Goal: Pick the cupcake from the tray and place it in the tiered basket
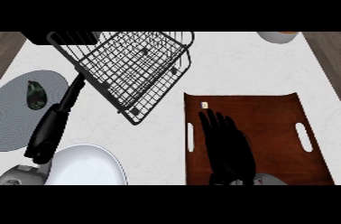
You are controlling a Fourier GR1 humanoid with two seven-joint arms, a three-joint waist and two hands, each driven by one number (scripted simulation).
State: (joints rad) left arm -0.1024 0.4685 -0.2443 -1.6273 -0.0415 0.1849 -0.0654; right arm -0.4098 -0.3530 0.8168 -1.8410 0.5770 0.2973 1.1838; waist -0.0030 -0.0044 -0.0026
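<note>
Right hand over the tray, cupcake barely in sight

At the counter's near edge sits a white plate [90, 166]; beside it the left hand [48, 128] points toward the basket, its fingers too dark to tell apart from together. The right hand [228, 144] lies flat over the brown tray [279, 123], fingers straight and slightly apart, holding nothing. Just past the fingertips a small white piece, perhaps the cupcake [205, 104], rests near the tray's far left corner. Farther off the wire basket [133, 65] tilts beside a grey mat [26, 114], with a bowl [278, 36] at the far edge. No writing shows.
</note>
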